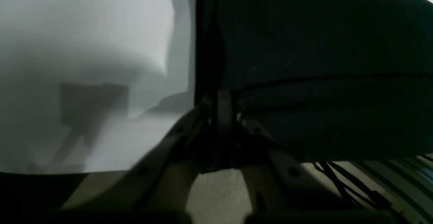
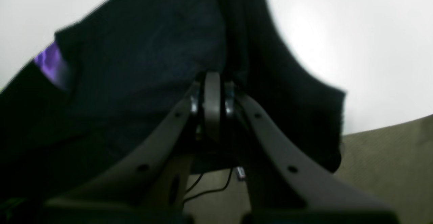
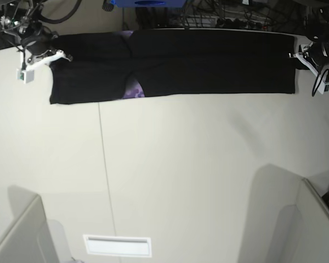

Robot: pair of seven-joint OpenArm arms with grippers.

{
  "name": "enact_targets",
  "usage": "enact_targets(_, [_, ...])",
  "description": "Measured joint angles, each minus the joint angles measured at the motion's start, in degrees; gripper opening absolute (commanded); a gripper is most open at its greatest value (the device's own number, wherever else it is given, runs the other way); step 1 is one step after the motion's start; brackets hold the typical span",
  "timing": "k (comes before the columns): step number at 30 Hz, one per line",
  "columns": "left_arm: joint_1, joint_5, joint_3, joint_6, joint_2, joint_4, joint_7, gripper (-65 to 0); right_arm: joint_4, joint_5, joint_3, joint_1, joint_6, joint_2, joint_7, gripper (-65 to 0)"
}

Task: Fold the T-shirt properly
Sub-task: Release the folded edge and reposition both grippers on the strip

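Two tools, one T-shirt, stretched at the far desk edge.
Left tool [image 1: 225, 115] and right tool [image 2: 212, 105] each pinch an end of the T-shirt [image 3: 208, 63], keeping it taut across the desk [image 3: 197, 164], likely for a clean fold; purple print peeks out.

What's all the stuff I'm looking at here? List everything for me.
T-shirt: one, black with a purple patch showing, stretched along the table's far edge.
Table: one, off-white, fills most of the base view.
Label plate: one, white, near edge of the table.
Cables: several, dark, behind the table.
Right end effector: one, white and black, shut on the T-shirt's end at base-view left.
Left end effector: one, white and black, shut on the T-shirt's other end.
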Motion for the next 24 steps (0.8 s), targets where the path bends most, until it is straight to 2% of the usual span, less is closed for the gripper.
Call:
enact_targets(5, [-0.2, 0.0, -0.3, 0.0, -0.1, 0.0, -0.2, -65.0, 0.0, 0.0, 0.0, 0.0, 0.0, 0.0, -2.6, -65.0])
enact_targets(6, [-0.2, 0.0, -0.3, 0.0, -0.2, 0.0, -0.2, -65.0, 0.0, 0.0, 0.0, 0.0, 0.0, 0.0, -2.6, -59.9])
enact_targets(7, [-0.2, 0.0, -0.3, 0.0, -0.2, 0.0, -0.2, -62.2, 0.0, 0.0, 0.0, 0.0, 0.0, 0.0, -2.6, -53.1])
enact_targets(9, [-0.2, 0.0, -0.3, 0.0, -0.1, 0.0, -0.2, -57.8, 0.0, 0.0, 0.2, 0.0, 0.0, 0.0, -2.4, -43.8])
enact_targets(11, [-0.3, 0.0, -0.3, 0.0, -0.2, 0.0, -0.2, -52.3, 0.0, -0.1, 0.4, -0.1, 0.0, 0.0, -2.3, -41.6])
enact_targets(13, [-0.3, 0.0, -0.8, 0.0, -0.1, 0.0, -0.2, -42.6, 0.0, 0.0, 0.4, -0.1, 0.0, 0.0, -2.2, -43.1])
enact_targets(17, [0.0, 0.0, -7.1, 0.0, 0.7, 3.2, 0.3, -12.2, 0.0, 0.0, 0.4, -0.2, 0.0, -0.2, 1.7, -43.7])
enact_targets(19, [-0.1, 0.0, -10.9, 0.0, 1.8, 5.9, -0.2, -1.6, 0.0, 0.2, 0.4, -0.3, 0.0, -0.2, 3.1, -43.7])
enact_targets(20, [-0.2, -0.2, -12.7, 0.0, 2.6, 7.0, -0.2, 0.0, 0.0, 0.2, 0.4, -0.5, 0.0, -0.2, 4.0, -43.7])
enact_targets(22, [-0.2, -0.4, -15.5, 0.0, 4.6, 8.5, 0.0, -0.8, 0.0, 1.4, 0.5, -0.6, 0.1, -1.4, 8.4, -43.8])
enact_targets(24, [-0.2, 0.0, -16.1, 0.0, 6.5, 9.1, 0.0, -6.7, 0.0, 3.7, 0.2, -0.6, 1.2, -2.4, 12.9, -46.8])
